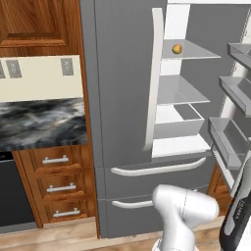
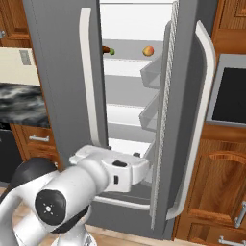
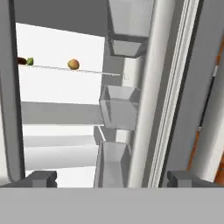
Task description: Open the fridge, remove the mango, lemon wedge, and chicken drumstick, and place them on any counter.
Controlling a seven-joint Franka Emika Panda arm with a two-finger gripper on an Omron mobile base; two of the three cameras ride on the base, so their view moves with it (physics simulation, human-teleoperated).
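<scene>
Fridge [image 2: 57,72] right door standing open, not yet wide enough. Tool [image 3: 109,178] wide, holding nothing, pointing into interior low down. Mango [image 2: 148,50], lemon wedge [image 2: 111,51], drumstick [image 2: 105,49] sitting on top shelf. Next: raising tool, reaching to inner side of right door to push it wider. Bench [image 1: 41,122] at left.

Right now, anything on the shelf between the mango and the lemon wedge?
No. In the hand view the shelf between mango and lemon wedge is bare; the right base view agrees.
</scene>
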